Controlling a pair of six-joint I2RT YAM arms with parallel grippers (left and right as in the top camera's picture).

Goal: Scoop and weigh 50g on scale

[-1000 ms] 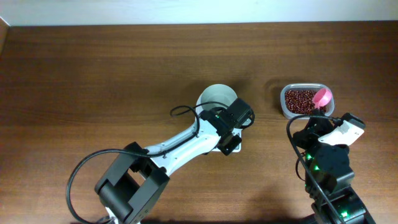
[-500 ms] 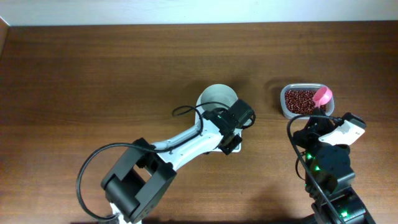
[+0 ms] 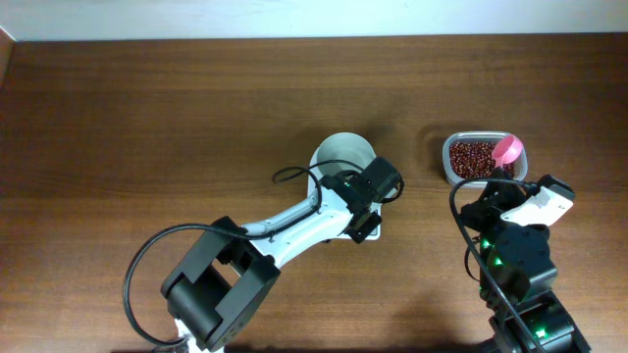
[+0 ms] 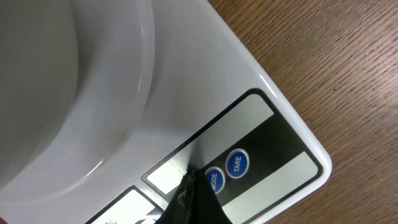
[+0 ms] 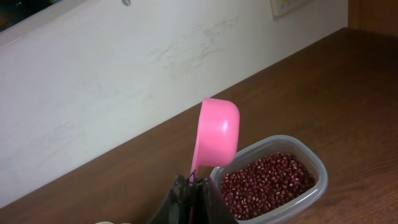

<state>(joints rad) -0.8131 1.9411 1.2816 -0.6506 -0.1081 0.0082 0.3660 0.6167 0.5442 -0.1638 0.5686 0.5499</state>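
Note:
The white scale fills the left wrist view, carrying a white bowl and showing blue MODE and TARE buttons. My left gripper is shut, its tip resting on the front panel just left of MODE. In the overhead view the bowl shows, and the left gripper covers most of the scale. My right gripper is shut on the handle of a pink scoop, held upright beside the beans. The scoop hangs over the beans, with the right gripper just in front.
The beans lie in a clear plastic tub at the right rear of the brown wooden table. A white wall runs along the table's far edge. A black cable loops beside the left arm near the bowl.
The left arm's rear links have shifted slightly to the right, while its gripper stays on the scale's panel. The right arm and scoop have not moved.

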